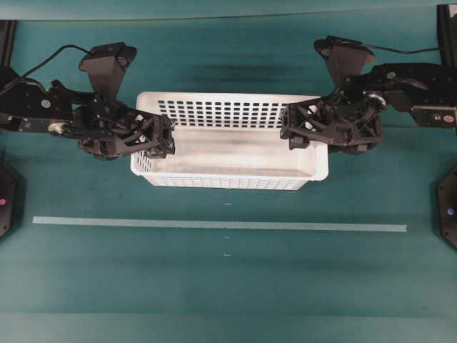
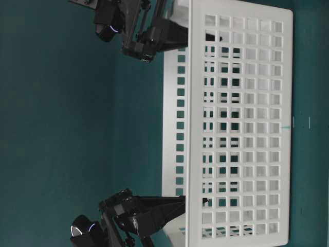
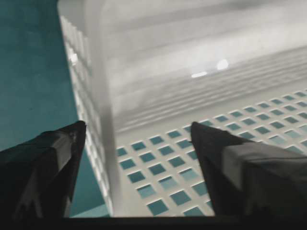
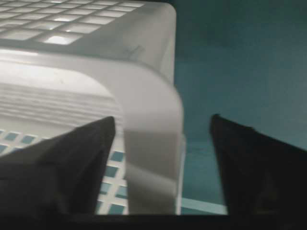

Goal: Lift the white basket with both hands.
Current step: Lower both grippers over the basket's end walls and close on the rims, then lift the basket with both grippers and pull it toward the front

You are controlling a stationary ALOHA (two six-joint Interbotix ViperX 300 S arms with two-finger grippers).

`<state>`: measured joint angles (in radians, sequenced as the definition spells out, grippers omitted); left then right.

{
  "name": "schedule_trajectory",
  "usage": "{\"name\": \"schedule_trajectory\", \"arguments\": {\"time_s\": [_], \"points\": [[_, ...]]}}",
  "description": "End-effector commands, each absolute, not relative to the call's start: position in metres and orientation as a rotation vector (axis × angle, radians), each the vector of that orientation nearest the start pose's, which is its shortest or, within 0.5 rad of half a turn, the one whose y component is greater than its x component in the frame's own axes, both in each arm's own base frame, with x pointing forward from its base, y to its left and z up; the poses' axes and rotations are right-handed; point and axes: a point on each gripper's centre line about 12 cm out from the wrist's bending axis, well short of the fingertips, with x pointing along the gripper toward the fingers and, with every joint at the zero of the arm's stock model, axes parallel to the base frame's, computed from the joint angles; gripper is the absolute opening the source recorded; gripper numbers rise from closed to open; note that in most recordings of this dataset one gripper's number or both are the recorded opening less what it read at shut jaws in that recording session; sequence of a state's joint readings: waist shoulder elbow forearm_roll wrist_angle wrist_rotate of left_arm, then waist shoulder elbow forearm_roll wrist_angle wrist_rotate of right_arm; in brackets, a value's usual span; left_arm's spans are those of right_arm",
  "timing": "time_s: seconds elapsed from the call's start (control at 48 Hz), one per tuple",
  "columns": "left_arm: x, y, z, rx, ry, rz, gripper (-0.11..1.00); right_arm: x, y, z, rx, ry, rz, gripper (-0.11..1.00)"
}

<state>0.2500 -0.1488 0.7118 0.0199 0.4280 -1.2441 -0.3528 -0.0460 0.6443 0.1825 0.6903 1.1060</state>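
While straddled by angular black pincers, perforated white basket [image 1: 235, 153], teal table [image 1: 214, 286]

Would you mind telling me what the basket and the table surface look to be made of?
The basket looks like moulded white plastic: smooth rounded rim, regular punched holes, glossy highlights on its floor. The table seems covered in matte teal cloth or felt, without any glare; I cannot tell which.

The light is soft and even from above. Close up, the white basket [image 3: 158, 62] looks blurry, with two small bright shiny spots. A faint dark shadow sits on the green table [image 1: 214, 286].
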Motion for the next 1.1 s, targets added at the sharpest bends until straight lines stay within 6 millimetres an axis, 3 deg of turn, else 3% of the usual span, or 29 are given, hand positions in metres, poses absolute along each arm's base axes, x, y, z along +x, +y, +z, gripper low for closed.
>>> {"name": "schedule_trajectory", "arguments": {"time_s": [0.0, 0.208, 0.312, 0.812, 1.083], "points": [[0.326, 0.086, 0.179, -1.235, 0.696, 0.809, 0.77, 0.314, -0.099, 0.148, 1.367, 0.973, -0.976, 0.73], [0.324, 0.086, 0.178, -1.234, 0.707, 0.817, 0.23, 0.313, -0.099, 0.148, 1.373, 0.978, -0.983, 0.21], [0.324, 0.086, 0.178, -1.234, 0.707, 0.817, 0.07, 0.314, -0.098, 0.148, 1.371, 0.977, -0.98, 0.16], [0.318, 0.084, 0.185, -1.233, 0.715, 0.822, 0.06, 0.316, -0.099, 0.151, 1.36, 0.968, -0.968, 0.16], [0.315, 0.083, 0.214, -1.238, 0.67, 0.795, 0.06, 0.318, -0.102, 0.19, 1.363, 0.917, -0.926, 0.16]]}}
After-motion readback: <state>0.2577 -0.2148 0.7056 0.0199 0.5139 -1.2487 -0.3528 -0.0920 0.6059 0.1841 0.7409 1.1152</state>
